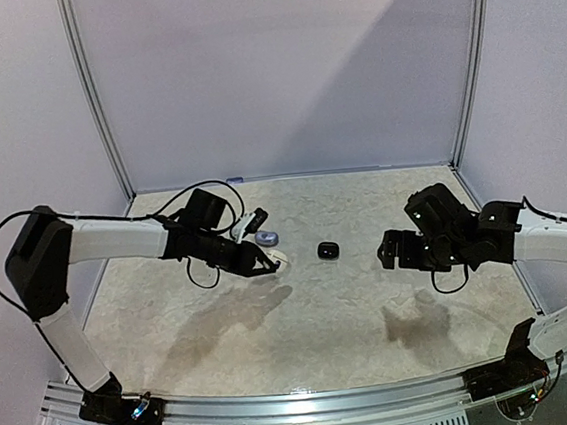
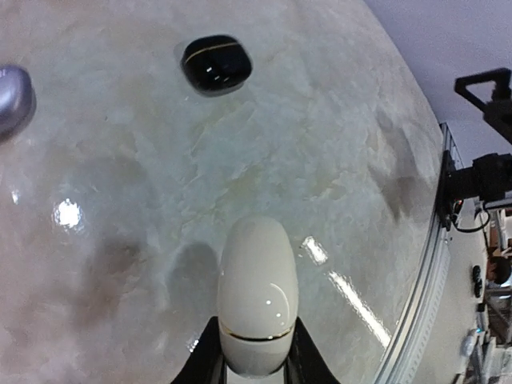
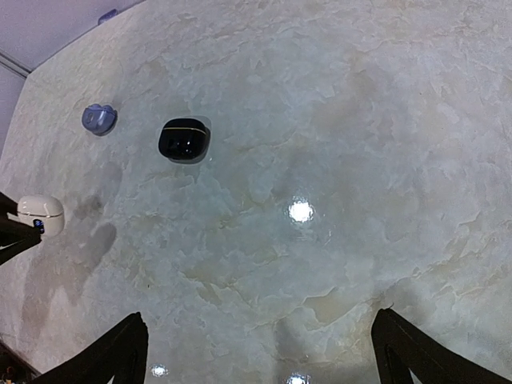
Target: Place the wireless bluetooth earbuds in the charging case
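**Left fingers clamped on white case; right fingers wide apart**

- Left fingers: closed on the white charging case. One finger sits on each flank of its near end. The case sticks out past the tips, rounded end forward. A thin seam line runs across it near the tips, and the lid looks shut. In the top view the case sits at the tip of the left fingers, over the desk. It is held clear of the surface.
- Right fingers: spread wide, gripping nothing. Only pale marbled desk shows between them. In the top view they hang above the desk, with their shadow on it nearer the arm bases.
- Black charging case: lies flat on the desk between the two sets of fingers, apart from both. From the left fingers it is ahead and a little left, with a gold seam visible. From the right fingers it is ahead, toward the left finger.
- Lavender-grey case: on the desk just beyond the left fingers, near the white case. From the right fingers it lies past the black case, further left.
- Earbuds: I cannot tell whether any sit inside the cases.
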Controlling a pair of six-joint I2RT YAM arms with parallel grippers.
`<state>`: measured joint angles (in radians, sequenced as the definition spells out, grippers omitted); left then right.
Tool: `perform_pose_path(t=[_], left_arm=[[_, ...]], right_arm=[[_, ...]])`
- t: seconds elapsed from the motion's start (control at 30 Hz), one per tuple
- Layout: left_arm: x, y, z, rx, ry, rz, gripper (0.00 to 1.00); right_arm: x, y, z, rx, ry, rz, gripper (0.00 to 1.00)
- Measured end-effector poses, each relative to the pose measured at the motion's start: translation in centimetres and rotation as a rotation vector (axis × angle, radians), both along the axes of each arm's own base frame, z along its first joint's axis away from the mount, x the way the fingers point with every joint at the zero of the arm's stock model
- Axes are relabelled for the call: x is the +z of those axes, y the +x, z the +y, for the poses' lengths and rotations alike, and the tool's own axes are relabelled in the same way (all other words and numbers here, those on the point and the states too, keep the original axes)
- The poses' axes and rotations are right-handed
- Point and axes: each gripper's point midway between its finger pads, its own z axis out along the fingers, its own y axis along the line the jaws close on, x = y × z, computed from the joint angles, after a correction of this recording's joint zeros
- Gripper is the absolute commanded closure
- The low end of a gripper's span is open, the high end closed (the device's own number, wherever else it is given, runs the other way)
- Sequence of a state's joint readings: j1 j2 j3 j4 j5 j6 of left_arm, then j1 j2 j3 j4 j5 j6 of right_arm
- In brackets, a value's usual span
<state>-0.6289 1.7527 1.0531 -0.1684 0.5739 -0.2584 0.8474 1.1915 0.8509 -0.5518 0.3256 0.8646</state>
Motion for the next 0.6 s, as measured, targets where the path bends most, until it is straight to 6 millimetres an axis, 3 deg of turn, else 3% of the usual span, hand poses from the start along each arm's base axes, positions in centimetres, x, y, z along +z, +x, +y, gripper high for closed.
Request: perform_pose_path(t=[0.1,0.33,0.53,0.57,0.6], left_arm=[[-2.6,1.0,0.7,0.048,0.032,0.139,1.0],[-7.2,1.0,0.9,0.098,0.065,0.365,0.97],[-7.3,1.2,0.6,0.109,0.052,0.417,0.44],[-7.5,1.2,0.8,0.12,0.066,0.422,0.18],[-7.5,1.1,0.9,0.122,0.065,0.437,0.02]], right_arm=[[-0.3,-0.2,-0.2,-0.007,0.008,0.002,0.01],[-0.9,-0.4,-0.1,-0.004,0.02,0.012,0.01],[-1.1,-0.5,-0.1,0.0,0.014,0.024,0.01],[-1.0,-0.5,-0.1,0.0,0.013,0.025,0.01],[-0.9,-0.5,0.0,0.0,0.015,0.024,0.01]])
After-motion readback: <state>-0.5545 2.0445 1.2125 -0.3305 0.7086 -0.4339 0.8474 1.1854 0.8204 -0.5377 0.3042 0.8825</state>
